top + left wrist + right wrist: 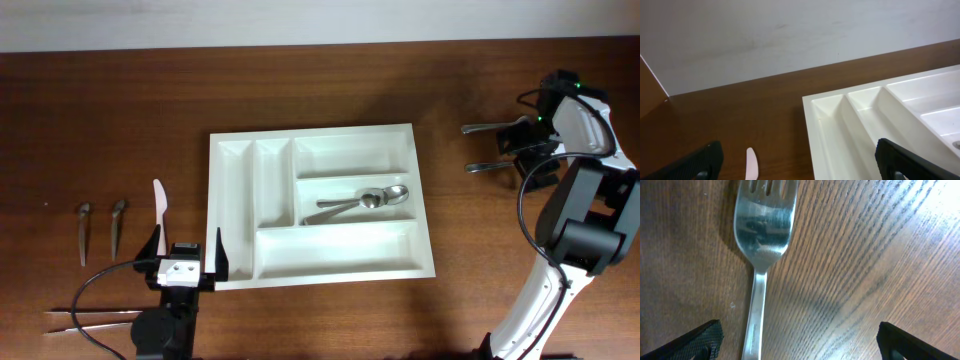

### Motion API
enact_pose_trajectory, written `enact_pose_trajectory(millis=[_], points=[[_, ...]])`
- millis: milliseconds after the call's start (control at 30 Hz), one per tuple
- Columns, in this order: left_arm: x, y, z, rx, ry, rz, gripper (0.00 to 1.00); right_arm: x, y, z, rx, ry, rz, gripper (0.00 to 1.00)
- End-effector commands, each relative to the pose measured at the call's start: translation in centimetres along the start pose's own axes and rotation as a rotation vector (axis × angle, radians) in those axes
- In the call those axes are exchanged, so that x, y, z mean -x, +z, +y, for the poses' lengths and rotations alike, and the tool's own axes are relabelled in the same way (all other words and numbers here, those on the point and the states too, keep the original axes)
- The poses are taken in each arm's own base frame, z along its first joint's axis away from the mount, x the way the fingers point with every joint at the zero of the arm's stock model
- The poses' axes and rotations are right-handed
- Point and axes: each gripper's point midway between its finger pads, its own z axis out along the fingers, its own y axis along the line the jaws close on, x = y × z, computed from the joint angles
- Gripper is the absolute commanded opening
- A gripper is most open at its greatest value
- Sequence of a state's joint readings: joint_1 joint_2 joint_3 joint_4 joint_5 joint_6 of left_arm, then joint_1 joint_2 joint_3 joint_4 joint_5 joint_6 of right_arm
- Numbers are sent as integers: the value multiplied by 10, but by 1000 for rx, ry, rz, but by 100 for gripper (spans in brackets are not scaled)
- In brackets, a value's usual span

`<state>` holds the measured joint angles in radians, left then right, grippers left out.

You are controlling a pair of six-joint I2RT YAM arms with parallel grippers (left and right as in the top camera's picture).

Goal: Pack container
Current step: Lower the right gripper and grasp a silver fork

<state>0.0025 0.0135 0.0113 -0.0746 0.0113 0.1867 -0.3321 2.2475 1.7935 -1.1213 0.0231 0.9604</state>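
The container, a white five-compartment tray point(340, 250), lies mid-table, and two metal spoons point(362, 201) rest in its middle wide compartment. My left gripper point(187, 256) is open and empty at the tray's front left corner. The left wrist view shows the tray point(880, 115) and a white plastic knife point(751, 165) between the open fingers point(800, 167). My right gripper point(522, 146) is open at the far right, over two metal forks point(487, 128) point(492, 166). In the right wrist view one fork point(760, 240) lies on the wood just inside the left finger of the open jaws point(800, 345).
The white knife point(158, 201) lies left of the tray. Two small spoons point(84, 232) point(117, 225) lie further left. Long thin metal utensils point(90, 318) lie at the front left edge. A pale wall point(790, 35) backs the table.
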Motion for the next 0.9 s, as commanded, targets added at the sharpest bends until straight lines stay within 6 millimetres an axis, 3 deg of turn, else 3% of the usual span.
enact_pose_trajectory(millis=[0,333,867], points=[[-1,0,-1,-6,-6,-1,99,3,1,0,-12,-10,-21,100],[-1,0,-1,-6,-6,-1,99,-1,21,-5,-58,-12,7,100],[-1,0,-1,-6,-6,-1,99,6,25,-8,-79,-9,-25,96]])
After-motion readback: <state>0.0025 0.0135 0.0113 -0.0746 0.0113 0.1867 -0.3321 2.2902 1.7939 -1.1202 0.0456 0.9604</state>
